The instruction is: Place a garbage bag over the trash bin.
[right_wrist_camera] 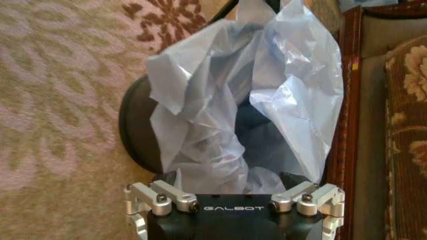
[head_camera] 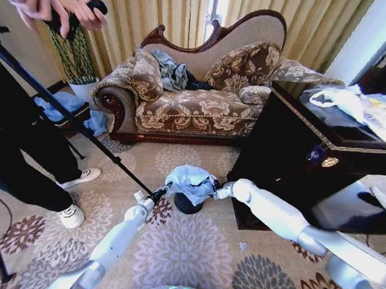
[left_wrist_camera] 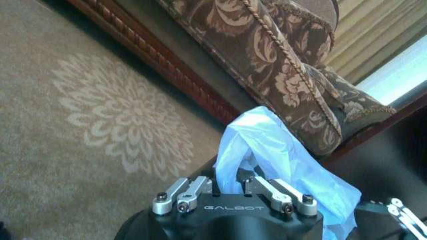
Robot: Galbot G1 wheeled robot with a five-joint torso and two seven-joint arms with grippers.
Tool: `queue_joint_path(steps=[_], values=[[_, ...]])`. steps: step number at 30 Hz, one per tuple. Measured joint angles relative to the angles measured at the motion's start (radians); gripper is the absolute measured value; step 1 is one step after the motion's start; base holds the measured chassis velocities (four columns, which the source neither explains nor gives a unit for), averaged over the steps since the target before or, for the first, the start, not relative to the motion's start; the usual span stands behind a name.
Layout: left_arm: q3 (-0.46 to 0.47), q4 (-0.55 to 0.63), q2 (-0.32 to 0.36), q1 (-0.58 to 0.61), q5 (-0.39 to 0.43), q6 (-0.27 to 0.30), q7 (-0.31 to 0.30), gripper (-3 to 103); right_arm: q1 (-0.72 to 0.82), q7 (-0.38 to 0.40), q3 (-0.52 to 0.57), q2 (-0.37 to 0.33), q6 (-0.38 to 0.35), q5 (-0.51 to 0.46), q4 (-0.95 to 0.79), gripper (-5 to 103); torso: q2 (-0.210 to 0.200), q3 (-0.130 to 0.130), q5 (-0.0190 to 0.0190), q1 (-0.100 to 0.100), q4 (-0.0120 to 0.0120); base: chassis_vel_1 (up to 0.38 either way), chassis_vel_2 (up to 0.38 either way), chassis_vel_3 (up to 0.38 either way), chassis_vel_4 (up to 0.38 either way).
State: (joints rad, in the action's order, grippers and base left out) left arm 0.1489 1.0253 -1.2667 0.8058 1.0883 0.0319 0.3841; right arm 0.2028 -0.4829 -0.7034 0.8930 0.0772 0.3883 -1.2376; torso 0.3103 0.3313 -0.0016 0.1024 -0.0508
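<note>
One trash bin (head_camera: 186,205), black, on the carpet at frame centre, just below the sofa (head_camera: 197,97). One garbage bag (head_camera: 191,182), pale blue, crumpled, sits bunched on top of the bin, mouth partly sagging into it; bin's lower body shows bare at the bag's side in the right wrist view. Left gripper (head_camera: 157,195) reaches up from lower left, at the bag's left edge. Right gripper (head_camera: 219,189) comes in from the right, at the bag's right edge. Finger state of both: left slightly open, right fully open.

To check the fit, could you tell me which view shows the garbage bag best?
The right wrist view: the garbage bag spreads crumpled over the trash bin. The head view shows it small between both arms; the left wrist view shows one fold.
</note>
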Motion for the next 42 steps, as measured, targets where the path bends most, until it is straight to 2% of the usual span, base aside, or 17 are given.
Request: queue_joint_path(steps=[4,6,9,11,14,15,17,18,21,23,24,27,30,33,34,38,42], values=[[-0.001,-0.005,0.005,0.006,-0.015,-0.005,-0.004,26,0.025,0.001,0.003,-0.082,-0.012,-0.032,-0.085,100,0.0,0.0,0.0002,0.0,-0.0001,0.0,0.0,0.0,0.0],[-0.002,-0.013,0.006,0.006,-0.02,-0.009,-0.004,26,0.03,0.003,0.006,-0.101,-0.014,-0.04,-0.104,100,0.0,0.0,0.0003,0.0,-0.0001,0.0,0.0,0.0,0.0],[-0.002,-0.03,0.006,0.013,-0.03,-0.02,-0.007,38,0.047,0.011,0.022,-0.165,-0.02,-0.073,-0.175,100,0.0,0.0,0.0001,0.0,-0.0001,0.0,0.0,0.0,0.0],[-0.001,-0.032,0.007,0.016,-0.033,-0.024,-0.007,38,0.051,0.014,0.028,-0.18,-0.022,-0.084,-0.196,100,0.0,0.0,0.0001,0.0,-0.0001,0.0,0.0,0.0,0.0],[0.001,-0.032,0.014,0.032,-0.054,-0.041,-0.008,54,0.086,0.028,0.067,-0.226,-0.029,-0.121,-0.268,100,0.0,0.0,0.0001,0.0,-0.0001,0.0,0.0,0.0,0.0],[0.001,-0.032,0.014,0.032,-0.054,-0.041,-0.008,54,0.086,0.028,0.067,-0.226,-0.029,-0.121,-0.268,100,0.0,0.0,0.0001,0.0,-0.0001,0.0,0.0,0.0,0.0],[0.009,-0.024,0.027,0.057,-0.071,-0.057,-0.007,65,0.139,0.057,0.114,-0.257,-0.044,-0.156,-0.324,100,0.0,0.0,-0.0002,0.0,-0.0001,0.0,0.0,0.0,0.0],[0.009,-0.024,0.027,0.057,-0.071,-0.057,-0.007,65,0.139,0.057,0.114,-0.257,-0.044,-0.156,-0.324,100,0.0,0.0,-0.0002,0.0,-0.0001,0.0,0.0,0.0,0.0],[0.025,0.004,0.051,0.098,-0.075,-0.08,0.009,81,0.206,0.079,0.174,-0.278,-0.055,-0.184,-0.371,100,0.0,0.0,-0.0001,0.0,0.0001,0.0,0.0,0.0,0.0],[0.028,0.008,0.055,0.104,-0.075,-0.086,0.014,81,0.216,0.081,0.182,-0.28,-0.056,-0.185,-0.375,100,0.0,0.0,0.0,0.0,0.0,0.0,0.0,0.0,0.0],[0.034,0.016,0.061,0.114,-0.074,-0.096,0.027,86,0.238,0.087,0.2,-0.284,-0.056,-0.188,-0.383,100,0.0,0.0,0.0001,0.0,0.0002,0.0,0.0,0.0,0.0],[0.038,0.019,0.065,0.117,-0.075,-0.111,0.045,88,0.259,0.097,0.215,-0.289,-0.056,-0.194,-0.387,100,0.0,0.0,0.0,0.0,0.0001,0.0,0.0,0.0,0.0],[0.042,-0.028,0.052,0.088,-0.107,-0.161,0.077,92,0.311,0.134,0.248,-0.296,-0.058,-0.221,-0.405,100,0.0,0.0,0.0,0.0,0.0001,0.0,0.0,0.0,0.0],[0.051,-0.05,0.038,0.069,-0.123,-0.191,0.078,85,0.342,0.166,0.26,-0.304,-0.064,-0.235,-0.413,100,0.0,0.0,-0.0001,0.0,-0.0001,0.0,0.0,0.0,0.0],[0.056,-0.053,0.031,0.062,-0.12,-0.201,0.081,87,0.353,0.172,0.265,-0.307,-0.065,-0.235,-0.415,100,0.0,0.0,0.0001,0.0,-0.0001,0.0,0.0,0.0,0.0],[0.058,-0.048,0.025,0.056,-0.105,-0.206,0.103,89,0.366,0.174,0.267,-0.313,-0.065,-0.232,-0.42,100,0.0,0.0,0.0,0.0,-0.0002,0.0,0.0,0.0,0.0],[0.051,0.007,0.03,0.076,-0.069,-0.17,0.184,89,0.371,0.172,0.259,-0.315,-0.07,-0.219,-0.426,100,0.0,0.0,-0.0001,0.0,-0.0001,0.0,0.0,0.0,0.0]])
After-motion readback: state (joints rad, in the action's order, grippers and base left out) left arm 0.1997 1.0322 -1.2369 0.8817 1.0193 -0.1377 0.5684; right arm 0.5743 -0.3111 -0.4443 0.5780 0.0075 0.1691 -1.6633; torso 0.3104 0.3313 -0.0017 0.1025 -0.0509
